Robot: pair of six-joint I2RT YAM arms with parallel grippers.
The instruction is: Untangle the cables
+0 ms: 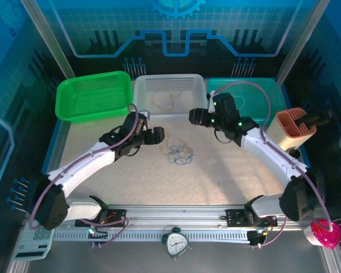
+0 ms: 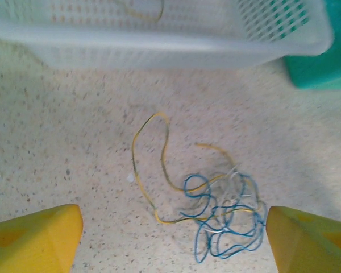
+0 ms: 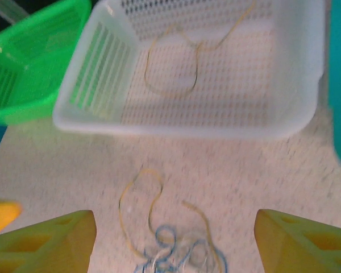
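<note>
The cables [image 1: 179, 152] lie as a small tangle of blue, yellow and whitish threads on the speckled table, between the two arms. In the left wrist view the tangle [image 2: 227, 216] sits low and to the right, close to the right fingertip [image 2: 307, 242], with a yellow loop [image 2: 137, 165] trailing out to the left. My left gripper [image 2: 173, 242] is open above it and holds nothing; from above it [image 1: 154, 137] hangs just left of the tangle. My right gripper [image 1: 195, 118] is behind the tangle [image 3: 176, 257], open [image 3: 173, 244] and empty.
A white basket [image 1: 199, 85] at the back holds one loose yellow-tan cable [image 3: 170, 68]. A green basket [image 1: 94, 96] stands to its left, a teal one [image 1: 273, 91] to its right. An orange holder [image 1: 295, 128] is at the right edge, a clock [image 1: 176, 243] at the front.
</note>
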